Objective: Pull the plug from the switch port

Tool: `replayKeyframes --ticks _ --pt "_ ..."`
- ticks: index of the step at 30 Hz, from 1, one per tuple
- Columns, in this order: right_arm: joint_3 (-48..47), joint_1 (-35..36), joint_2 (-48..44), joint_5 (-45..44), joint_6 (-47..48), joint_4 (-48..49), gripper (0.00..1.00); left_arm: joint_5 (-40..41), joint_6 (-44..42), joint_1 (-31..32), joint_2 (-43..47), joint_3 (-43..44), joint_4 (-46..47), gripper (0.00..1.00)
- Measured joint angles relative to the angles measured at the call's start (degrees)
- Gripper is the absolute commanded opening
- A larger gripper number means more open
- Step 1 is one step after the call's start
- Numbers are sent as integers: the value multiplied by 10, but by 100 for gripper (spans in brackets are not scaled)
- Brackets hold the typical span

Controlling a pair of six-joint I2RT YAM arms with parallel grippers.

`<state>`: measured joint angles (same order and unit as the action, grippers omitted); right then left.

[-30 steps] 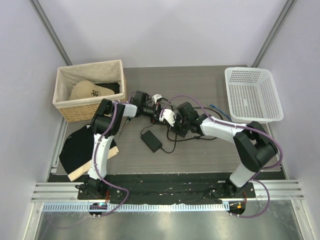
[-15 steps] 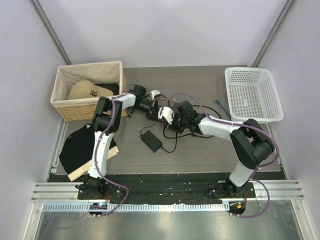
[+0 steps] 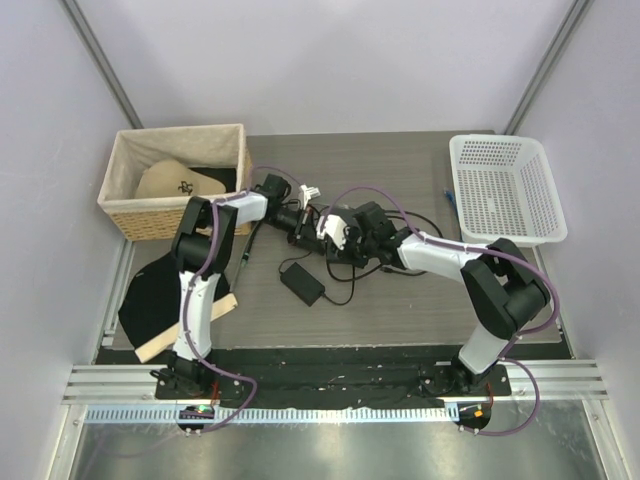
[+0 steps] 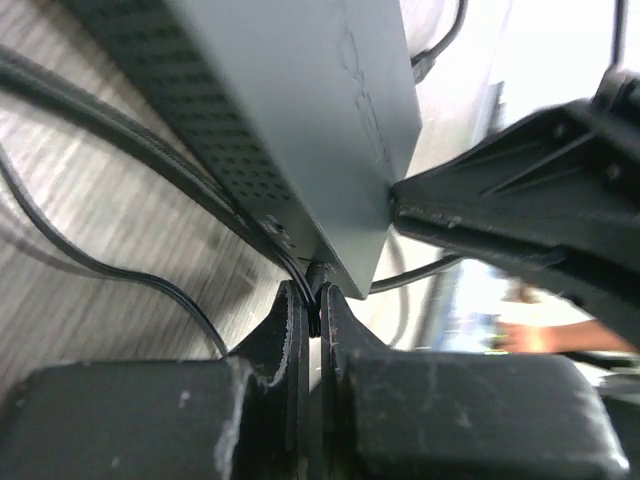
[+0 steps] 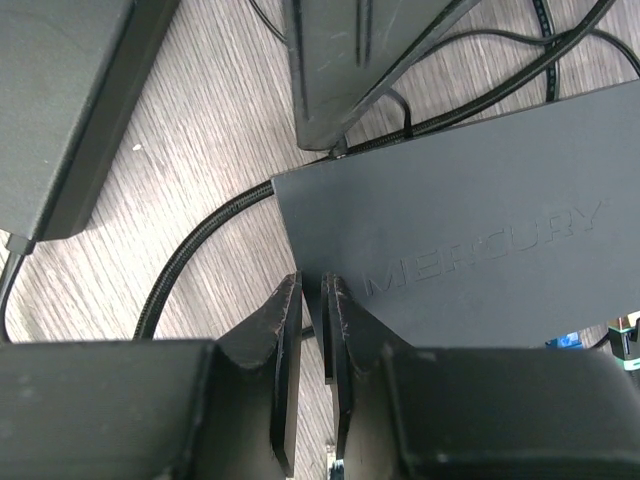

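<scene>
Since the right claw [image 5: 315, 300] is clamped on the thin edge of the Mercury switch [image 5: 470, 250], I've got my anchor. The left claw [image 4: 315, 310] is pinched fully together at another corner of the switch, right where the black cords [image 4: 120, 125] run in. I can't tell if it's got one nipped.

The left claw is closed at the plug and its cord. It's the black one at the left claw's tips, where the cord meets the switch, and I can't tell whether it's seated in the port. The top view shows the blue cable [image 3: 450, 196] over by the white basket [image 3: 500, 190].

My plan: hold the switch down on the counter [image 3: 400, 160] with the right claw and open the left. Then I'd grab the connector body, not the cable, and pull straight along the port, no twisting.
</scene>
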<state>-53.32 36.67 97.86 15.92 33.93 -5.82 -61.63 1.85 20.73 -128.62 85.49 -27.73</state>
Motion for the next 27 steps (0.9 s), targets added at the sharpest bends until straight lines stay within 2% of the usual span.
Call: replayKeyframes --ticks 3,6,7,9,11,14,19,27 --pt "4 -1 -4 -4 0 0 19 -46 74 -8 -31 19 3 0" --pt "6 -1 -5 -3 0 1 18 -103 65 -17 -63 35 -24 0" --pt "7 -1 -6 -2 0 1 19 -116 34 -17 -75 50 -67 0" --pt "10 0 -9 0 0 0 19 -150 -119 -17 -120 113 -195 0" --pt "11 0 -10 1 0 0 19 -194 -229 -18 -163 160 -284 0" --pt "12 0 -11 2 0 -1 19 -210 -363 -19 -173 171 -360 0" --pt "15 0 -15 5 -7 -2 19 -210 -447 -16 -172 175 -404 0" --pt "16 0 -15 12 -13 -5 18 -181 -475 -12 -160 154 -419 0"
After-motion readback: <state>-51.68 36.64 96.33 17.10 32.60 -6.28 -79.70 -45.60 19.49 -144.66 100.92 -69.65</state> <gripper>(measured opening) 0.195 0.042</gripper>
